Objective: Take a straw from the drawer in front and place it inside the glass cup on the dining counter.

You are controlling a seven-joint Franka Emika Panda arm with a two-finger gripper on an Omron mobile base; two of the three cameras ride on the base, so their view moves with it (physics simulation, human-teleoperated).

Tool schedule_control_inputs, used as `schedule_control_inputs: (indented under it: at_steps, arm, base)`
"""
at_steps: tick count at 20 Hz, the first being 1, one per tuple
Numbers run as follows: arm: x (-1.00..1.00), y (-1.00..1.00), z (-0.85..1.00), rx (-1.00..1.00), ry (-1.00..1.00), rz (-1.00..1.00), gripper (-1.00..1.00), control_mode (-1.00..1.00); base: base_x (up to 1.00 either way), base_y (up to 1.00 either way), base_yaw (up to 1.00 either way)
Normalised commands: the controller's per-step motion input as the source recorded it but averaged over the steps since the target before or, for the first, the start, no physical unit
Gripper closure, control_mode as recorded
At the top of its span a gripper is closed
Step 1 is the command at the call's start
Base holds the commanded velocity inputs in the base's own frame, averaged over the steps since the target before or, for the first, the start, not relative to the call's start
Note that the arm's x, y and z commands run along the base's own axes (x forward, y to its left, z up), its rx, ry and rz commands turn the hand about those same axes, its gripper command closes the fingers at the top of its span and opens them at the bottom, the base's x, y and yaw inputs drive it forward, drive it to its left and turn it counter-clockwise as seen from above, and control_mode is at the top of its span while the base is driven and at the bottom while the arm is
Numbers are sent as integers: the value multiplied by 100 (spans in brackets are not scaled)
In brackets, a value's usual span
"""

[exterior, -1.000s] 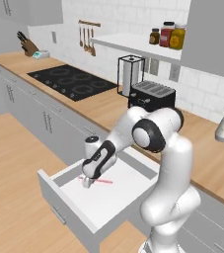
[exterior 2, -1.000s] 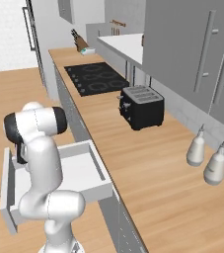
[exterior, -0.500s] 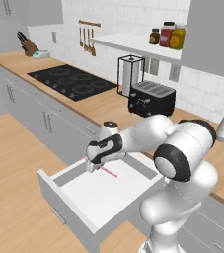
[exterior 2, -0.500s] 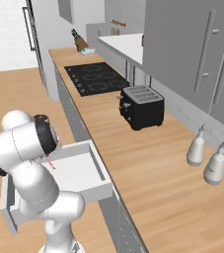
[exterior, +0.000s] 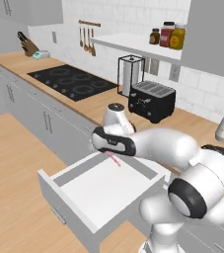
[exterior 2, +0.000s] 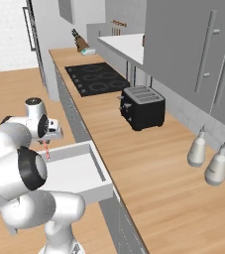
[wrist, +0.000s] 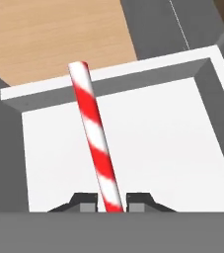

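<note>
Red-and-white stripes run the length of the straw (wrist: 94, 138), which the hand view shows pinched at its lower end between the two dark fingertips of the end effector (wrist: 111, 201); the jaws stand narrow, closed on the stick. From that camera the straw rises away from the tips, leaning slightly, and its free end crosses the far wall of the drawer (wrist: 133, 148), whose white floor lies behind it.

In the left base view the end effector (exterior: 105, 148) hangs over the back edge of the open drawer (exterior: 101, 190), just in front of the counter (exterior: 91, 106) edge. The straw (exterior: 114, 160) slants down from it toward the drawer floor as a short pink-red stick; whether its tip touches the floor cannot be told. The drawer is pulled well out from the grey cabinet front, its white inside bare around the straw.

In the right base view the straw (exterior 2: 47, 150) hangs below the end effector (exterior 2: 47, 140), at the drawer's (exterior 2: 82, 173) far end.

On the wooden counter behind stand a black toaster (exterior: 152, 100) near the wall, a black hob (exterior: 71, 82) farther along, and a knife block (exterior: 28, 46) at the far end. Two pale bottles (exterior 2: 206, 159) stand on the near part of the counter in the right base view.
</note>
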Motion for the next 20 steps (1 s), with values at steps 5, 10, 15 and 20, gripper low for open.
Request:
schedule_control_inputs:
  at_steps: [5, 10, 15, 20]
  arm:
    - [-18, -40, 100, 0, 1, -21, 100, -100]
    - [-53, -36, 96, 0, 0, -11, 100, -100]
    - [-61, -20, 59, -1, -6, -4, 100, -100]
    - [-49, -1, 24, -2, -9, 0, 100, 100]
  base:
    - [0, 0, 0]
    - [0, 0, 0]
    - [0, 0, 0]
    - [-40, 0, 0]
